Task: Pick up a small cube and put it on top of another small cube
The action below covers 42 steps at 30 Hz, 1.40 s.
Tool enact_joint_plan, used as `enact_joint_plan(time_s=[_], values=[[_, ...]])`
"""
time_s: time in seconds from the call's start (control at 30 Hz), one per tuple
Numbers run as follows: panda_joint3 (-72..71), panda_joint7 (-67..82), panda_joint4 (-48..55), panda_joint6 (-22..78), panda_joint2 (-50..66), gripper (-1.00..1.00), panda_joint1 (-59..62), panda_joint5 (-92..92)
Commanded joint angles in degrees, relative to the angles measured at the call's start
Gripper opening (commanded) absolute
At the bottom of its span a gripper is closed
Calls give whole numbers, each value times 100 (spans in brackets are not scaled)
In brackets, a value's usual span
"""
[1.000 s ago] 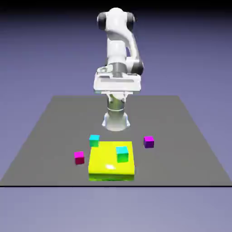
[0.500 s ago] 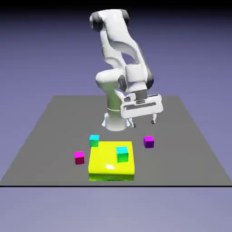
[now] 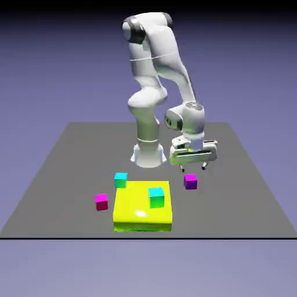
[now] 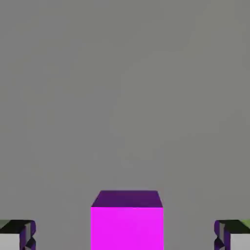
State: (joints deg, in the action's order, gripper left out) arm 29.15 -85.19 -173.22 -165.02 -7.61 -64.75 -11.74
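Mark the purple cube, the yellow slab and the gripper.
purple cube (image 3: 190, 181): exterior view, front face.
yellow slab (image 3: 136, 203): exterior view, bare top.
gripper (image 3: 194, 168): exterior view, between the fingertips.

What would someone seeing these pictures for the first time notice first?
The white arm bends down over the grey table, its open gripper hovering just above the small purple cube. In the hand view that cube sits centred between the fingers. Nearby, a bright yellow slab carries a teal cube.

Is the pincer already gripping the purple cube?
No, the pincer hangs open above the purple cube, and in the hand view its fingertips stand wide apart on either side of the cube without touching it.
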Motion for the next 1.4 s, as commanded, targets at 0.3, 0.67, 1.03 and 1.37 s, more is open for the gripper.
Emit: enact_joint_plan(time_s=[0.3, 0.67, 1.03, 1.37], values=[[-1335, 1623, 251, -600, 865, 0, 716, 2241], [-2967, 3607, 558, -1333, 1923, 0, 1591, 4980], [-2671, 3247, 502, -1200, 1731, -100, 1432, 4483], [-1187, 1443, 223, -533, 770, -100, 637, 1993]])
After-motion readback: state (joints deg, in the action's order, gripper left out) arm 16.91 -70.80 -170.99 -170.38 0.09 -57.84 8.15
